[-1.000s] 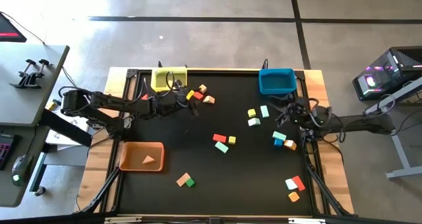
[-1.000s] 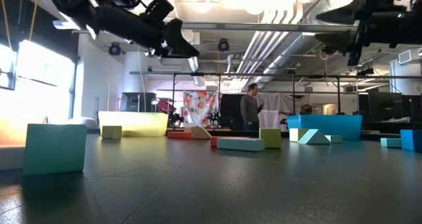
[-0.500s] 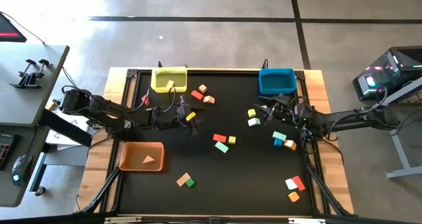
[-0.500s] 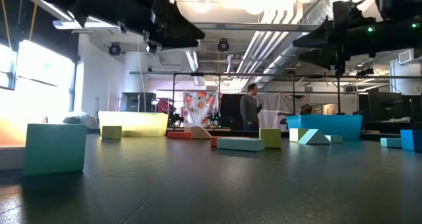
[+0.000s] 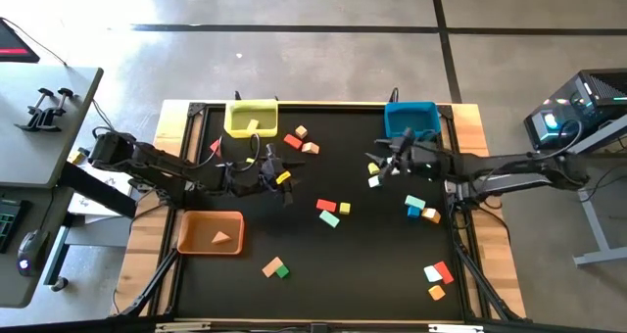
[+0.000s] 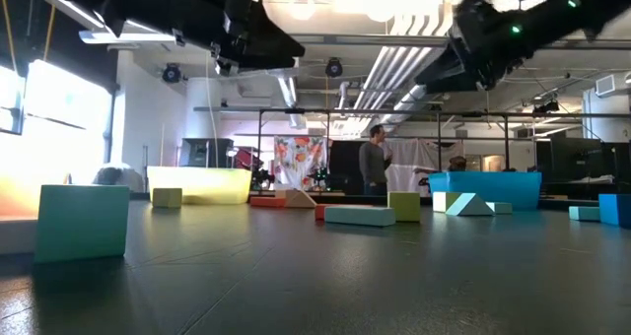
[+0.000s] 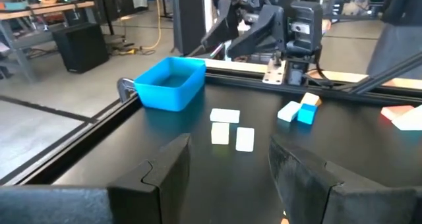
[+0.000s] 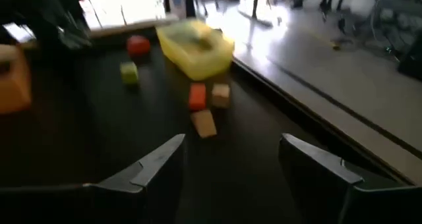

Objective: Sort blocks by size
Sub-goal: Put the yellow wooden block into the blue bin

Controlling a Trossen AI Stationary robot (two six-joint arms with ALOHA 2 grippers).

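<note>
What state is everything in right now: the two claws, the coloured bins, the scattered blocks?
left gripper: open, empty, above the table.
right gripper: open, empty, over blocks.
yellow bin: one block inside.
orange bin: one wedge inside.
blue bin: looks empty.
blocks: scattered loose on the mat.

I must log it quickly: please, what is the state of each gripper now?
Left gripper: open, holding nothing, above the black table.
Right gripper: open, holding nothing, near the blue bin.
</note>
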